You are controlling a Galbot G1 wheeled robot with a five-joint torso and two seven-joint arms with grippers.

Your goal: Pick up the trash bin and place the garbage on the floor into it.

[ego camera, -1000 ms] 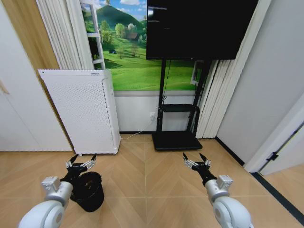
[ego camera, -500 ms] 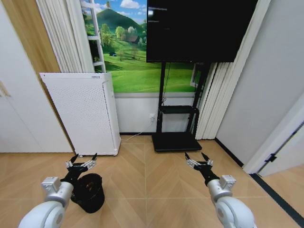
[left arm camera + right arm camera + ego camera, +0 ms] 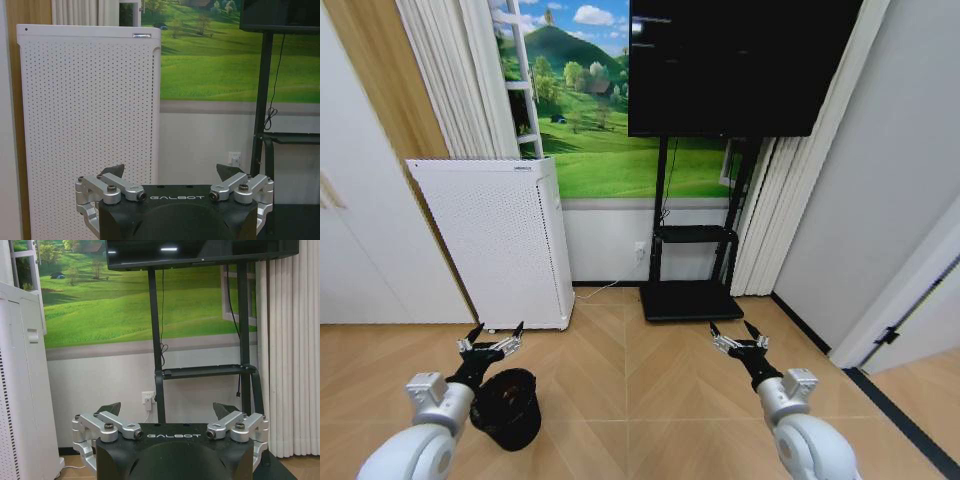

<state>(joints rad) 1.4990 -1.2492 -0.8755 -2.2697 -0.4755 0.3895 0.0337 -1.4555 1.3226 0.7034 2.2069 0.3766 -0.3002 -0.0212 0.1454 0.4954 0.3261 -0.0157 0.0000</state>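
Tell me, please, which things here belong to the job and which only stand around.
Job:
trash bin, on the floor under the left hand
right hand, open, holding nothing

Standing around:
white perforated cabinet
black TV on its stand
landscape mural
curtains

My arms are glossy white with grey wrist blocks. Each end effector point(image 3: 172, 176) has a black GALBOT-marked body, screwed silver linkages and dark pointed fingertips point(image 3: 116, 170).

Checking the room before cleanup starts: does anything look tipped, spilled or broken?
Nothing stands out. The trash bin stands upright on the floor under the open left gripper; the right gripper is open too.
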